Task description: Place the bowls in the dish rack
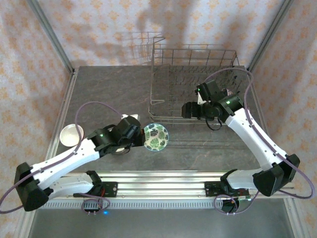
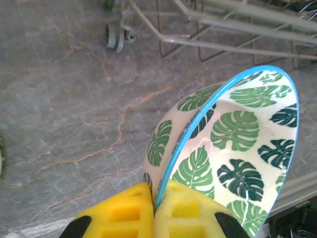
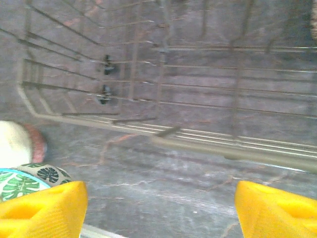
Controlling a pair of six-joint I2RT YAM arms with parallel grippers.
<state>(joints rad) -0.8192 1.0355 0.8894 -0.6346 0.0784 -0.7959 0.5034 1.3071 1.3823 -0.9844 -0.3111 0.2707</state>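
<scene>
Transfer is in hand: the left tool (image 2: 153,208) clamps the rim of the leaf-patterned bowl (image 2: 237,144), tilted over the bench (image 1: 99,89) just short of the dish rack (image 1: 173,87), the right tool (image 3: 161,208) gapes empty by the rack's near wire; next, bring the bowl to the right tool, which closes on it as the left lets go

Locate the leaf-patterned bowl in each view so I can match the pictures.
Top external: leaf-patterned bowl at centre, held by the left gripper, just in front of the dish rack.
Left wrist: bowl lower right, its rim pinched between the yellow pads.
Right wrist: bowl in the bottom-left corner.
Shared landmark: the dish rack's front rail, close to the bowl in all three.
</scene>
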